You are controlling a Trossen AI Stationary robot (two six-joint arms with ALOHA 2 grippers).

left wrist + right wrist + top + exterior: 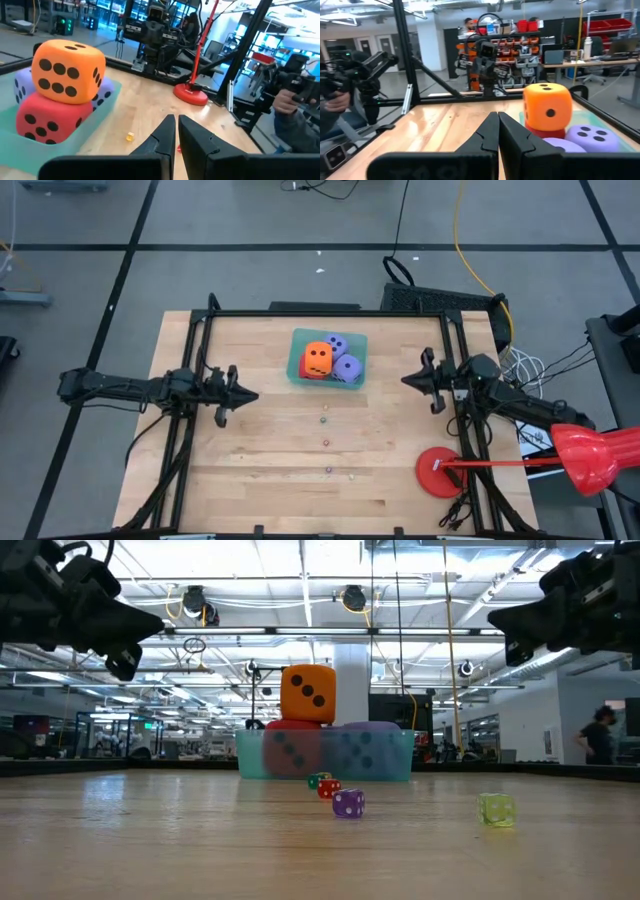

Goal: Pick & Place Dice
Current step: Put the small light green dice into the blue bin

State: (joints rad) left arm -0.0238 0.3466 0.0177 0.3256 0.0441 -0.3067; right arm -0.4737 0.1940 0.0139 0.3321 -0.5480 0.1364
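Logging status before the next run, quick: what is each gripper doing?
Left gripper: closed, holding nothing, above bare table.
Right gripper: closed, holding nothing, above bare table.

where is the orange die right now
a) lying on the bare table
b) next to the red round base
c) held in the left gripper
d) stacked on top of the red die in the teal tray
d: the orange die rests on the red die inside the teal tray, with both grippers empty.

A grey tiled floor (250, 220) is seen around the table, and ceiling strip lights (300, 565) upper centre.
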